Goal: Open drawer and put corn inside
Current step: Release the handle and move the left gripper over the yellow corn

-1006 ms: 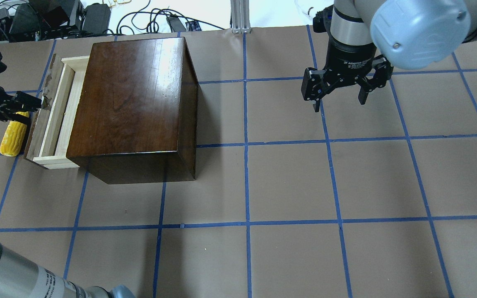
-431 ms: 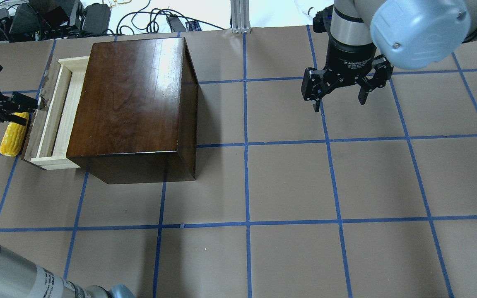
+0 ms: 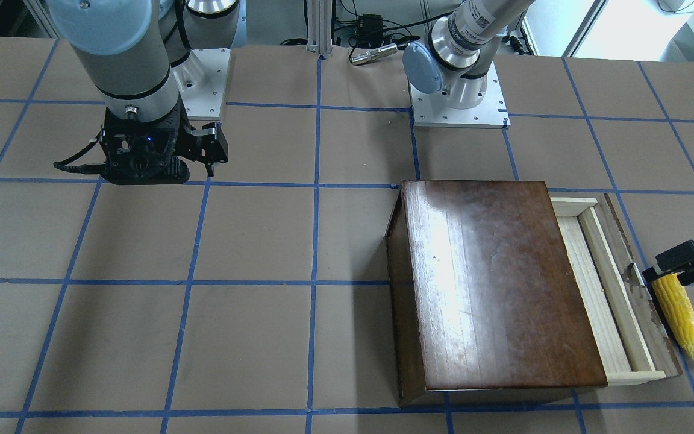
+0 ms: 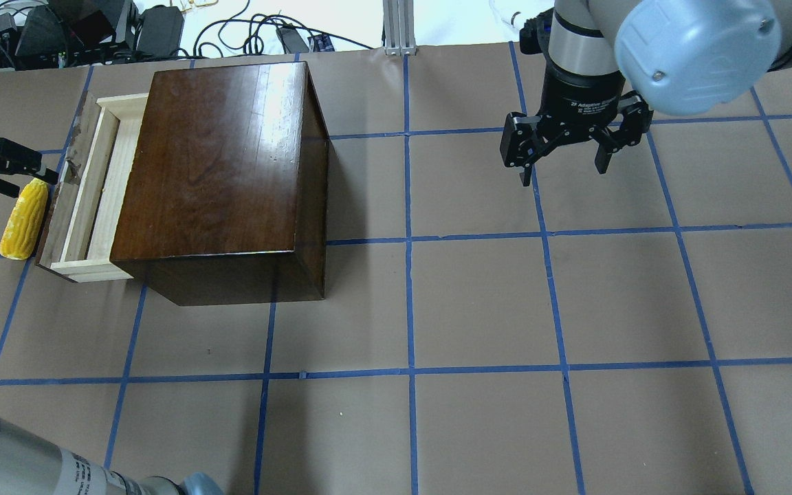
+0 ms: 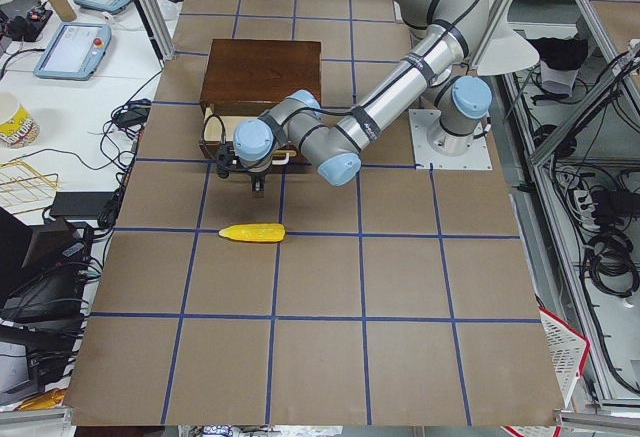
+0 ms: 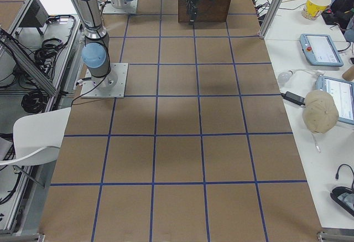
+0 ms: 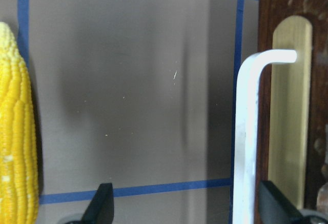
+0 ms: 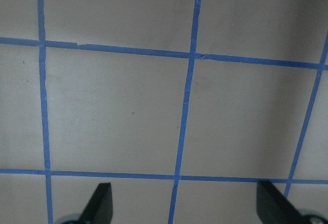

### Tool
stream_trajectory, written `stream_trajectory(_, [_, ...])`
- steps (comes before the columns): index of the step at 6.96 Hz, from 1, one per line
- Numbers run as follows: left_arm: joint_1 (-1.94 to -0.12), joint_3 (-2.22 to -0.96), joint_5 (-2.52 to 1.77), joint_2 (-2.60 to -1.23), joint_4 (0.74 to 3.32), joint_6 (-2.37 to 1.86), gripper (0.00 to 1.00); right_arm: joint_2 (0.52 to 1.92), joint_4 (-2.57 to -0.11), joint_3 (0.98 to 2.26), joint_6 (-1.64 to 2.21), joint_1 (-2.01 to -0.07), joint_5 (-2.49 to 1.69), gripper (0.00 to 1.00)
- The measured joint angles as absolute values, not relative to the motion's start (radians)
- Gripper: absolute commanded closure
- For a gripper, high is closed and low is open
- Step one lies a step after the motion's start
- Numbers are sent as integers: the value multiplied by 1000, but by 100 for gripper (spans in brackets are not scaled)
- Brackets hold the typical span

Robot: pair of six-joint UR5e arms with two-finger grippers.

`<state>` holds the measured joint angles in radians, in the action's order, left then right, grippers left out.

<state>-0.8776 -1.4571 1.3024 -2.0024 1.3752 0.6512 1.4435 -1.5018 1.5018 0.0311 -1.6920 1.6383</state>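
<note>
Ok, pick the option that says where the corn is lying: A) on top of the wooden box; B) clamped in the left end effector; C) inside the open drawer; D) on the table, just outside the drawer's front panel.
D: the corn lies on the table alongside the dark front panel of the pulled-out drawer, and the left end effector is open near the cob's end, not around it.

The table is carrying one wooden box, one drawer and one corn, with two grippers, left gripper and right gripper, hanging above.
</note>
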Motion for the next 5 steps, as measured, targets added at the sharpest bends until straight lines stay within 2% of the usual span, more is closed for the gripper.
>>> stream_trajectory(2, [-870, -1347, 1391, -2007, 1465, 655, 0, 1444, -1502, 1502, 31, -1692, 1638, 0])
stream_trajectory(5, [-867, -1333, 1507, -2068, 1398, 697, 0, 1443, -1502, 1502, 31, -1692, 1638, 0])
